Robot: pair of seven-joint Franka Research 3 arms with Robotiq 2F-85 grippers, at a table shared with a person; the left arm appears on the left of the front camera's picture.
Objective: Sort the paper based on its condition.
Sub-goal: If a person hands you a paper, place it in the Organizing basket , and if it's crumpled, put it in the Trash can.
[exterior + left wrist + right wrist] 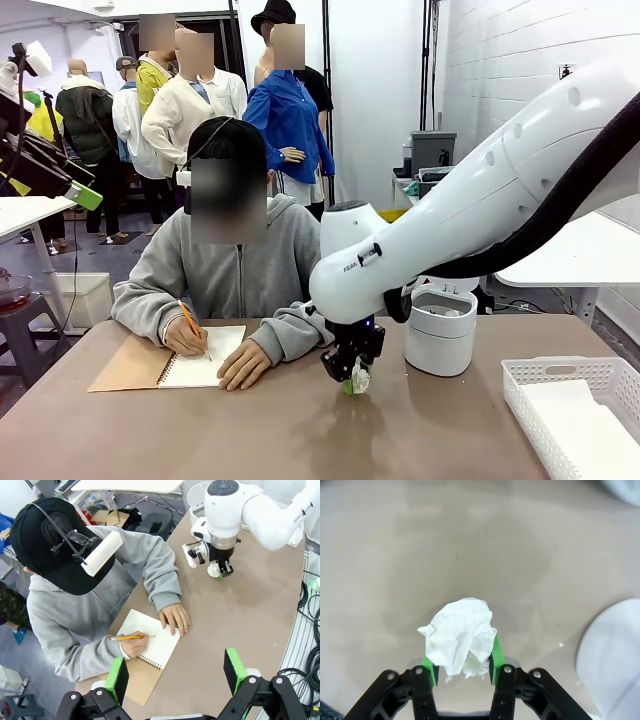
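A crumpled white paper wad (461,640) sits pinched between the green pads of my right gripper (462,662), which is shut on it just above the brown table. From the front the same gripper (352,380) hangs near the table's middle with the wad (360,379) at its tips, and it is seen from above as the right gripper (218,571). High over the table, my left gripper (176,672) stands open with nothing between its fingers. Flat white sheets (585,425) lie in the white lattice basket (525,378) at the right.
A person in a grey hoodie (235,265) writes with a pencil (193,328) in a spiral notebook (200,358) at the far left of the table. A white cylindrical bin (441,330) stands behind my right gripper. Clothed mannequins stand farther back.
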